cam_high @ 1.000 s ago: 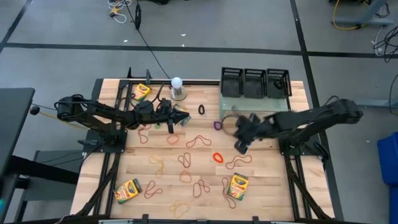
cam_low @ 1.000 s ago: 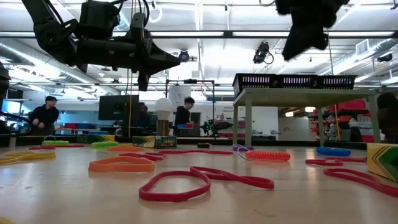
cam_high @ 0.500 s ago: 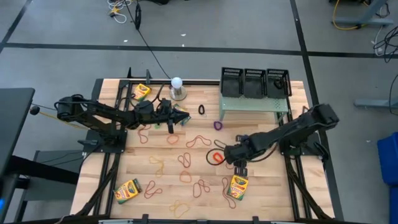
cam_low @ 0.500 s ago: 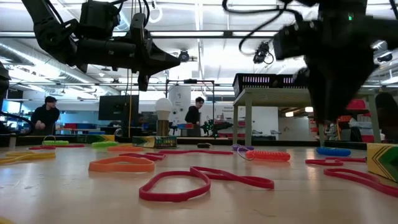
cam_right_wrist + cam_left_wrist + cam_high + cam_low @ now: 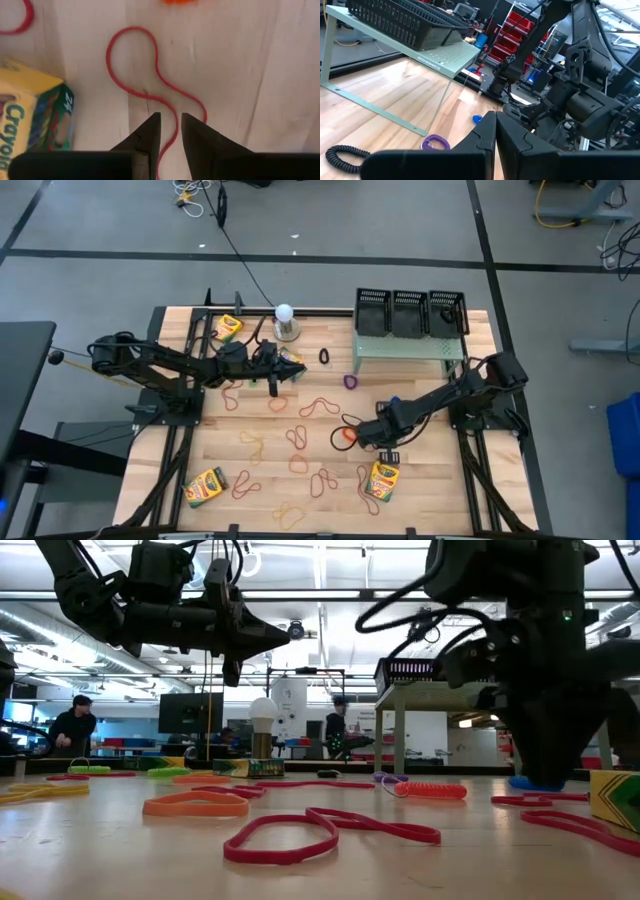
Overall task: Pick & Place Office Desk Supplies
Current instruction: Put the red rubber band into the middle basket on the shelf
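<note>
Red rubber band (image 5: 150, 82) lies flat on the wood just ahead of your right gripper (image 5: 170, 126), whose fingers straddle the strand, a narrow gap between them, not yet clamped; you look set to pinch it. A crayon box (image 5: 384, 477) sits at its six o'clock on the high view. Your left gripper (image 5: 495, 131) hangs closed and empty above the table near its ten o'clock, waiting. Black mesh baskets (image 5: 408, 312) stand on the pale green riser (image 5: 400, 347) at one o'clock. Loops litter the wooden table (image 5: 270, 445); whether any overlap the red one I can't quite tell. Beyond, a workshop with a person (image 5: 70, 725).
</note>
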